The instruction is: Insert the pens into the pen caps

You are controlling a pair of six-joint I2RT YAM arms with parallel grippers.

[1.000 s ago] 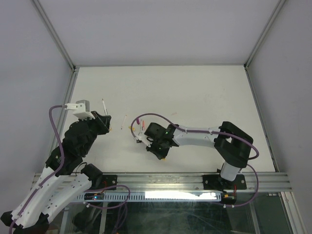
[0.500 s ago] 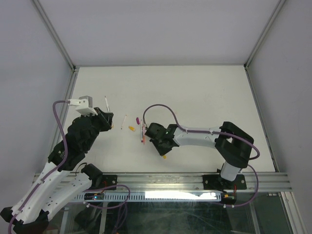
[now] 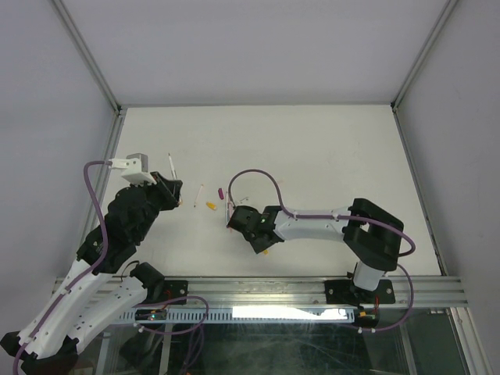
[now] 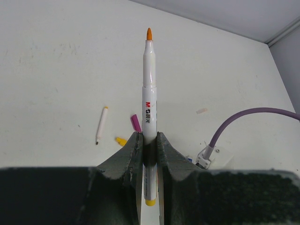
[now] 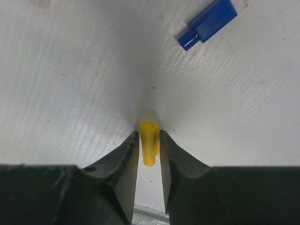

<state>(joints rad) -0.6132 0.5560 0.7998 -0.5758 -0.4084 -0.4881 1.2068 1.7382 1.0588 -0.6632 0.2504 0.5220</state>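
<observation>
Nearest the bases: what looks like an orange cap on the table, nearward and right of the purple cap, half tucked under the right arm. Next out, right gripper sits low on the table, just nearward-right of the purple cap. Right wrist view: jaws flank a yellow cap lying on the surface, very tight on both sides. Can't tell whether they're pinching it or just off it. A blue cap lies beyond those fingers, up and right in that view; its place relative to the purple cap I can't tell, as it doesn't show from above. A second yellow cap lies loose just nearward-left of the purple cap, apart from it. A short white pen lies flat left of the purple cap, not touching it, with one yellow end and one dark tip in the left wrist view. Left gripper is well left of the purple cap, clamped on an orange-tipped pen. The white barrel runs straight out between the jaws, orange tip pointing away and yellow end poking out behind the pads. Farthest: a small pale scrap, right of the purple cap and slightly beyond it.
</observation>
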